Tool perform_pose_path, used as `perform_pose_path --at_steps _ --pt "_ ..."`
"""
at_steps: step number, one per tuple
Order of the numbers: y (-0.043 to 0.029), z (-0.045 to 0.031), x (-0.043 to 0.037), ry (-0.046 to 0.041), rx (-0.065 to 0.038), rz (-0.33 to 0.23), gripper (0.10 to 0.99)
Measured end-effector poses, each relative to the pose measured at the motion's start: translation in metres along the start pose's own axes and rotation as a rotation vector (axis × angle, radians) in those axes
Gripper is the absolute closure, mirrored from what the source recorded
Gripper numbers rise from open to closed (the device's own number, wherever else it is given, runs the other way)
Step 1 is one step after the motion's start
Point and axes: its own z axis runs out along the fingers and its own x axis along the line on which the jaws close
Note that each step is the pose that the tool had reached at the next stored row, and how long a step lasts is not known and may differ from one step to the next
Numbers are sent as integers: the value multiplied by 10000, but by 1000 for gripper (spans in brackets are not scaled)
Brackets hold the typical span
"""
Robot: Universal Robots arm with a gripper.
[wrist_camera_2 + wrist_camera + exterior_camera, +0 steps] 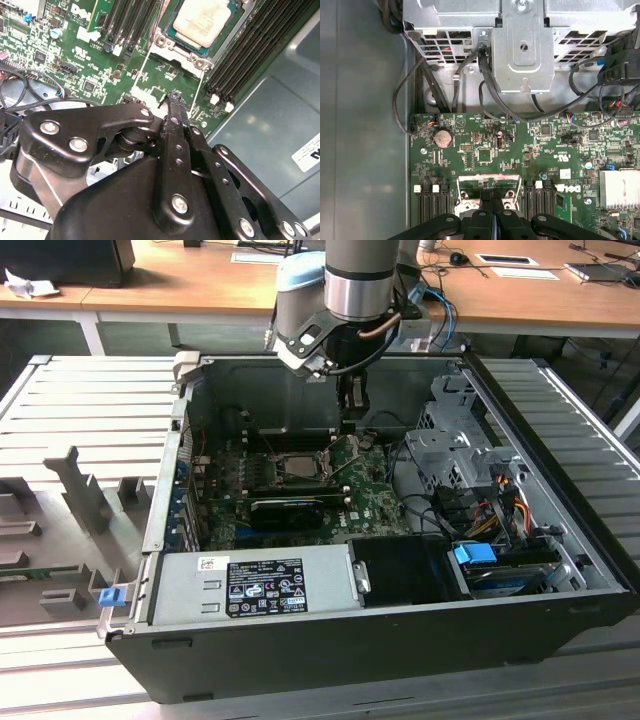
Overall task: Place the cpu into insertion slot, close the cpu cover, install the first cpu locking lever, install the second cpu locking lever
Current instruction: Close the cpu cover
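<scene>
A slatted metal worktop (80, 410) carries the open computer case (400, 640), laid on its side so the arm can come straight down into it. The case walls box in the green motherboard (375, 505). The drive cage (450, 440) crowds the exterior view's right, and a long black card (290, 508) lies across the board nearer the camera. The free room, I judge, is the column directly above the socket. The insertion slot (278, 466) sits toward the far wall of the case, flanked by rows of black memory slots (240, 55) that leave little sideways margin. The cpu cover (345, 455) stands tilted up at the slot's edge on the exterior view's right. It is not yet folded down, which leaves the socket open from above. The cpu (202, 20) lies flat in the slot, pale top up. The tool (174, 98) hangs just above the raised cover, fingers pinched narrow with the tips together and nothing visible between them. That is probably so the slim tip can meet the cover's edge without snagging its neighbours.
</scene>
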Motion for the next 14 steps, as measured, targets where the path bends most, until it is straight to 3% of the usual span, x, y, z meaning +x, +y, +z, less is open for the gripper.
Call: perform_pose_path --at_steps 4,14 --pt "54 3 3 1 17 -19 980" --pt "106 6 11 3 20 -61 980"
